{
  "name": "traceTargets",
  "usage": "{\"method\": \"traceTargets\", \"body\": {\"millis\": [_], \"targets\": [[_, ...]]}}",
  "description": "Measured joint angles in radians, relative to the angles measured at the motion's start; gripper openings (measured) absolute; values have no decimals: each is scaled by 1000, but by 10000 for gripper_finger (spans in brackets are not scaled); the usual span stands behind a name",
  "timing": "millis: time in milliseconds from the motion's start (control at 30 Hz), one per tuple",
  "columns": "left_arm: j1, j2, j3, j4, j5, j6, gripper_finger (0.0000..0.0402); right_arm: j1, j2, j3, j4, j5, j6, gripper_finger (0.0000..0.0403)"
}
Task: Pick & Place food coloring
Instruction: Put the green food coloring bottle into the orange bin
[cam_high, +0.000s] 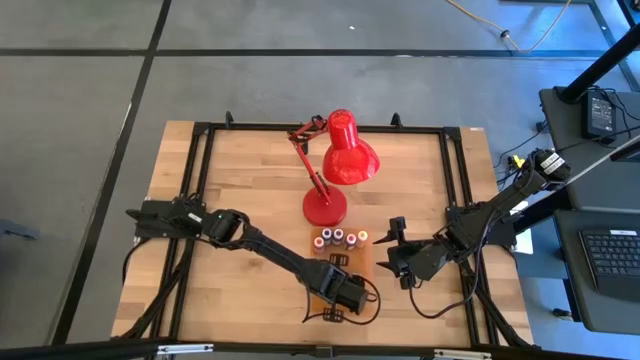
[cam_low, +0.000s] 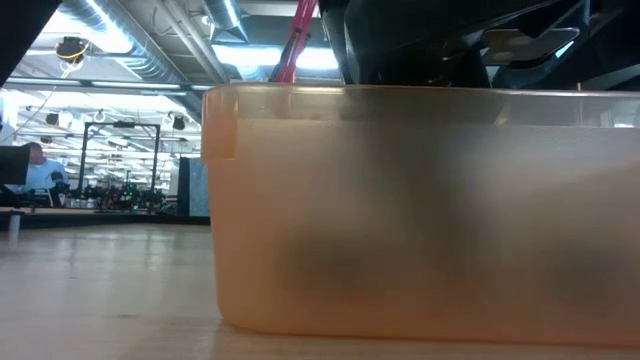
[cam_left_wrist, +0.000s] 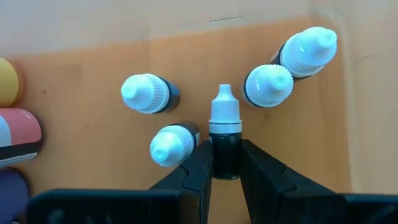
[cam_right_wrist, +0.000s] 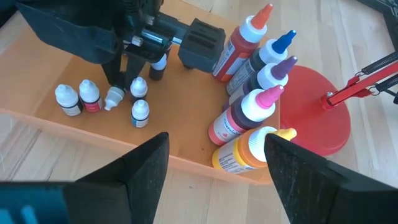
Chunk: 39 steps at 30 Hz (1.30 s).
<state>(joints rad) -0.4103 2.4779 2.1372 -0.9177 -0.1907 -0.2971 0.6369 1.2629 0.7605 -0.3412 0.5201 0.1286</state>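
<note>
Several tiny food coloring bottles with white caps stand on the floor of a translucent orange tray (cam_right_wrist: 186, 118) at the table's near middle. My left gripper (cam_left_wrist: 225, 148) reaches down into the tray and is shut on one dark-bodied bottle (cam_left_wrist: 225, 124). Its neighbours (cam_left_wrist: 146, 93) (cam_left_wrist: 268, 85) stand upright around it. In the right wrist view the left gripper (cam_right_wrist: 118, 86) shows above the small bottles (cam_right_wrist: 140, 112). My right gripper (cam_right_wrist: 217, 168) waits open just outside the tray's right side and touches nothing. My left gripper pinches the small bottle's dark body (cam_left_wrist: 225, 160) between its two fingers, just below the white cap (cam_left_wrist: 225, 111). The fingers come steeply from above and lie along the bottle, whose cap sticks out past the fingertips. Whether the bottle touches the tray floor I cannot tell.
Several larger squeeze bottles (cam_right_wrist: 255, 99) with coloured tips stand in a row at the tray's far side. Just behind them is the round base (cam_right_wrist: 317, 118) of the red desk lamp (cam_high: 345, 160). In the low view the tray's wall (cam_low: 400, 220) fills most of the picture.
</note>
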Motion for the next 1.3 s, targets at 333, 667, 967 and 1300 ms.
{"method": "traceTargets", "body": {"millis": [333,667,967,1300], "targets": [[-14,-38,-7,-57,-21,-23,67,0,0,0,0,0,0,265],[-21,-60,-4,-61,-20,-31,67,0,0,0,1,1,-1,265],[-29,-119,-4,-102,-27,-52,67,0,0,0,4,1,0,265],[-41,-209,-3,-99,-182,-86,67,0,0,0,161,-13,-45,265]]}}
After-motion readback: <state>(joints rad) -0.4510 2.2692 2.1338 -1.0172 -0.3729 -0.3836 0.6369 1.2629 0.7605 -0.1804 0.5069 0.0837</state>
